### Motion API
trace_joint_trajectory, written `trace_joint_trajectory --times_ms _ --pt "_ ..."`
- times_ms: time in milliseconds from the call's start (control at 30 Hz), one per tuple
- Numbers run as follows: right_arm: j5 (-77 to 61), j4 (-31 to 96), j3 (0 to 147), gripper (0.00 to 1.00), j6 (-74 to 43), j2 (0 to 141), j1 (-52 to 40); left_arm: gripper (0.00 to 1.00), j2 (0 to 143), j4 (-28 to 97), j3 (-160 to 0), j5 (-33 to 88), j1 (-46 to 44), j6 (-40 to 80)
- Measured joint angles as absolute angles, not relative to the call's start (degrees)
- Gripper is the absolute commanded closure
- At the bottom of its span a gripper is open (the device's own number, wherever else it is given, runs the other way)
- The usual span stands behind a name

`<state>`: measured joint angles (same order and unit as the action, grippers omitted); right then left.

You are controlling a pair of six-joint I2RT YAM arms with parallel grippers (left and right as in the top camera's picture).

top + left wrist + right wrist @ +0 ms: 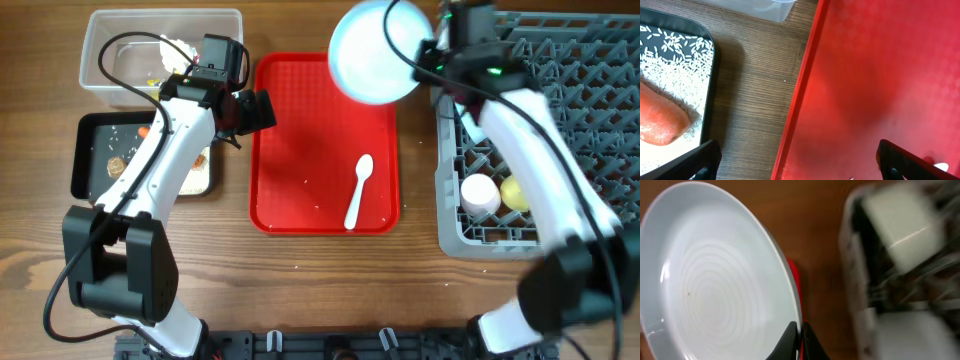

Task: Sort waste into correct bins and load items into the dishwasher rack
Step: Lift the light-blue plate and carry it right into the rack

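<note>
Right tool (pixel 799 332) clenched on the light-blue plate (pixel 372 52), held over the red tray's (pixel 300 150) far right corner, with a narrow desk strip before the dishwasher rack (pixel 600 90) (pink cup (pixel 480 193) already inside). White spoon (pixel 359 190) waits on the tray. Left tool (pixel 258 110) hangs released at its left rim, and the carrot (pixel 660 120) lies binned beyond.

The grey rack (pixel 857 270) is blurred, and the carrot (pixel 660 120) runs off the left edge.
</note>
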<state>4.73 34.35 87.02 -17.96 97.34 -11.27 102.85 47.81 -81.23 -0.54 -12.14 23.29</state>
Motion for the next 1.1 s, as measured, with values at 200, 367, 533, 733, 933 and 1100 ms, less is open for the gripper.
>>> trace_joint_trajectory --times_ms 200,367,533,733,933,1100 --pt "18.87 34.22 87.22 0.96 -13.06 89.38 -11.49 0.0 102.85 47.81 -81.23 -0.54 -12.14 23.29" --pt "36.34 32.14 87.22 0.96 -7.55 88.38 -11.07 0.0 102.85 47.81 -81.23 -0.54 -12.14 23.29" --pt "45.36 30.48 87.22 0.96 -3.11 88.38 -6.63 0.0 102.85 47.64 -81.23 -0.54 -12.14 23.27" --pt "48.05 25.89 87.2 0.96 0.21 88.38 0.99 0.0 102.85 47.37 -81.23 -0.54 -12.14 23.29" --pt "48.03 17.98 87.2 0.96 8.51 88.86 3.09 0.0 102.85 47.35 -81.23 -0.51 -12.14 23.29" --pt "47.4 12.27 87.22 0.96 16.19 92.47 3.2 0.0 102.85 47.35 -81.23 -0.51 -12.14 23.29"
